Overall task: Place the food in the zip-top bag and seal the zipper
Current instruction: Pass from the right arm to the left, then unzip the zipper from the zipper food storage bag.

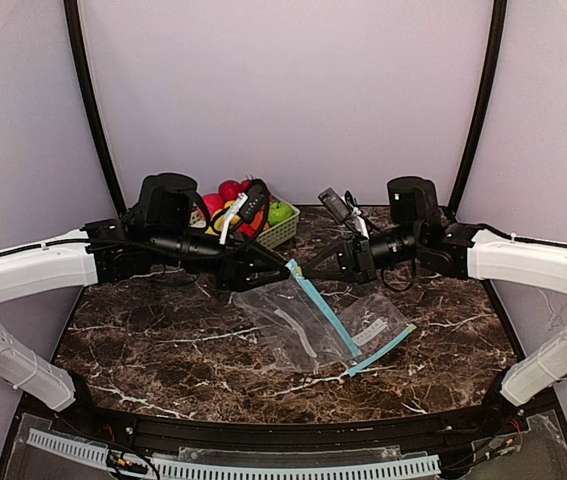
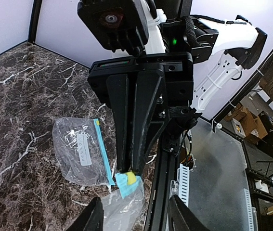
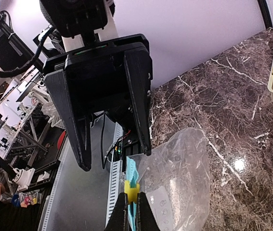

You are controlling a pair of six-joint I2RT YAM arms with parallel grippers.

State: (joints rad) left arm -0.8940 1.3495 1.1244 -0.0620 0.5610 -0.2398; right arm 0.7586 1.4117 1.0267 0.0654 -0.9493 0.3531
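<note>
left wrist: right jaws pinch the yellow slider (image 2: 132, 179) of the zip-top bag (image 2: 69, 163), left jaws gape, white label (image 2: 82, 148) unreadable.

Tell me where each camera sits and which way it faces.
Top: above and behind, looking down at table, bag, basket; left arm, right arm show.
Left wrist: faces the right claw; own fingers at the bottom.
Right wrist: faces the open left claw; own claw shut on the slider.
Both wrist views share slider and bag.

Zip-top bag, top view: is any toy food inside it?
No, the see-through zip-top bag holds nothing; the toy food sits in the basket.
</note>
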